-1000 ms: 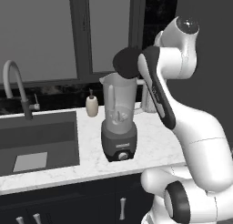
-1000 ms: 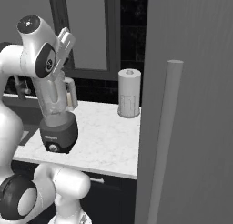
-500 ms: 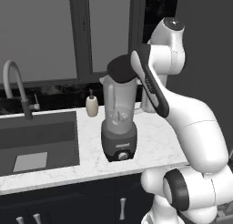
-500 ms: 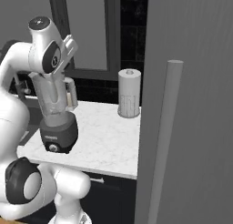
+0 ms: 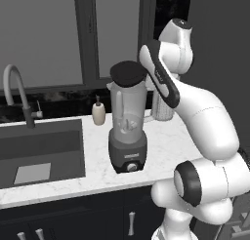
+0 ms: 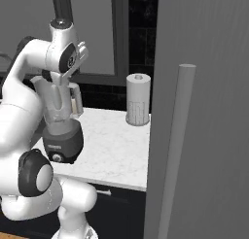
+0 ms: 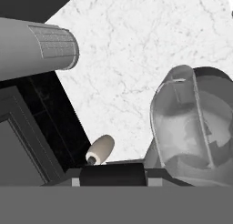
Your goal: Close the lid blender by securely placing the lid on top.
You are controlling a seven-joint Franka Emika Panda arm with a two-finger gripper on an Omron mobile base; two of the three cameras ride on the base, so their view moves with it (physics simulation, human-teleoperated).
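while the blender (image 5: 128,139) is standing near the front edge of the marble counter (image 5: 93,173), just right of the sink (image 5: 39,149), i am seeing the lid (image 5: 128,72) sitting over the jar's rim, the arm reaching it from the right. the gripper is hiding behind the wrist; i cannot tell how its fingers are set. a soap bottle (image 5: 99,112) and a paper-towel roll (image 6: 138,99) are standing toward the counter's back edge.
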